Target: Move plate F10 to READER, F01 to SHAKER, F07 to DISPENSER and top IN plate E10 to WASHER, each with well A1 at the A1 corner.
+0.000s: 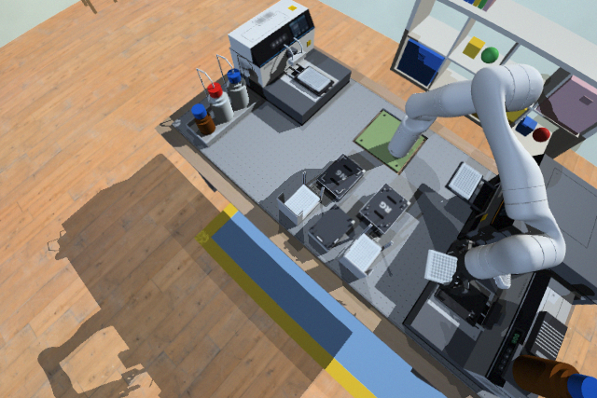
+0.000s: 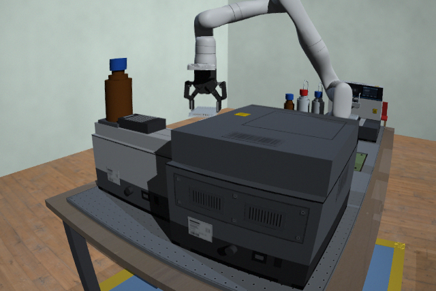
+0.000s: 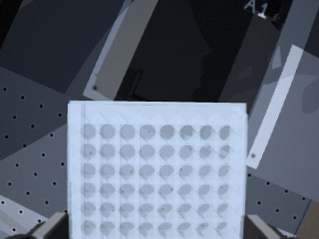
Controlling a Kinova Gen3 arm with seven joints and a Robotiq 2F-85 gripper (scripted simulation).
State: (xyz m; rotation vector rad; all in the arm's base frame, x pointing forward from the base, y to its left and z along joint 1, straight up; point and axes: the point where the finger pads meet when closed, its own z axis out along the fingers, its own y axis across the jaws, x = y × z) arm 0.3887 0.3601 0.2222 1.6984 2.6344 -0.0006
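My gripper [image 2: 205,106] is shut on a white well plate [image 2: 202,110], gripping it across its width. It holds the plate in the air, above and beside the front instrument's dark nest [image 1: 463,297]. In the top view the plate [image 1: 441,266] hangs turned at an angle over the deck edge of that instrument. In the wrist view the plate [image 3: 157,169] fills the middle, with the fingertips at the lower corners. An A1 mark [image 3: 256,7] shows on the dark housing below. I cannot read the plate's label. Another plate [image 1: 465,179] lies by the large dark housing. One more [image 1: 313,79] sits in the far instrument.
Two white racks [image 1: 301,200] [image 1: 361,254] stand at the deck's front edge with a dark empty station [image 1: 332,228] between them. Nests N6 [image 1: 340,174] and RG [image 1: 385,205] are empty. A brown bottle [image 2: 118,92] and a tip box [image 2: 141,122] stand near the gripper.
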